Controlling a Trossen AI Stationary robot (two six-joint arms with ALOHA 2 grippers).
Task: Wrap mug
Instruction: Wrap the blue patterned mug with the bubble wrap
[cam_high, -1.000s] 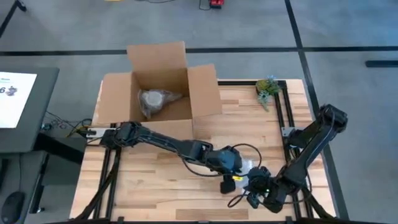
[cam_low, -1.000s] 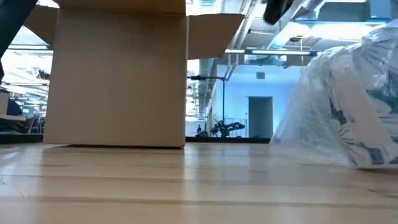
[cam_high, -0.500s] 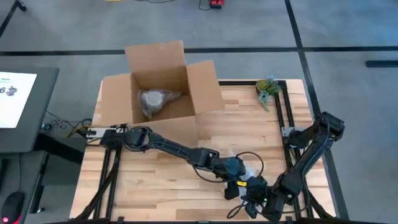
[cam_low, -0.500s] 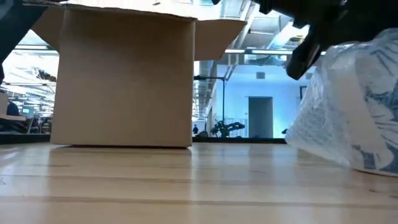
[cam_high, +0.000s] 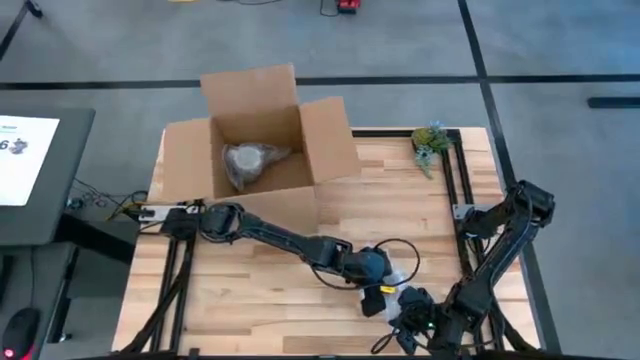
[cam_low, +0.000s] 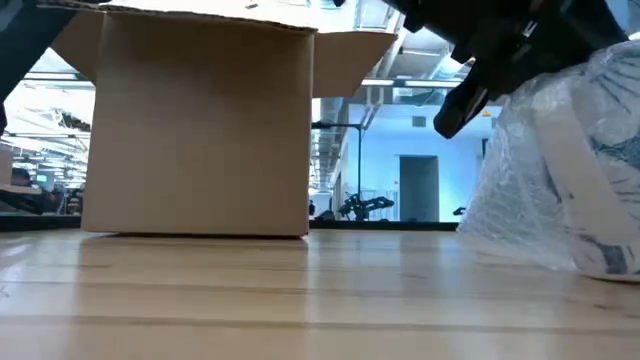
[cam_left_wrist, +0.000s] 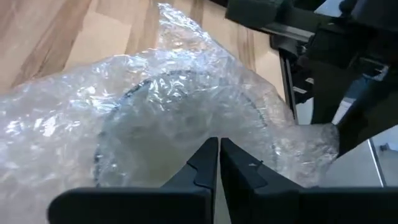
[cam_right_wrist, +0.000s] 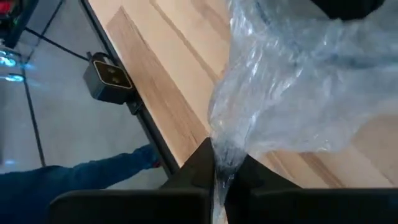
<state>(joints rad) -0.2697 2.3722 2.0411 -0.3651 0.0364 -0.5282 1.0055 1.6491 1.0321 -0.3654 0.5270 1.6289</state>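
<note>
Right wrist view: right tool (cam_right_wrist: 219, 167) pinches bubble wrap (cam_right_wrist: 292, 87); left tool (cam_left_wrist: 219, 163) closed. A tug could tear it loose.

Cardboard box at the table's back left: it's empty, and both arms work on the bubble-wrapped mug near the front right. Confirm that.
Not quite. The cardboard box is not empty: the high view shows a wrapped bundle lying inside it. The rest holds: both arms work on the bubble-wrapped mug near the table's front right.
</note>
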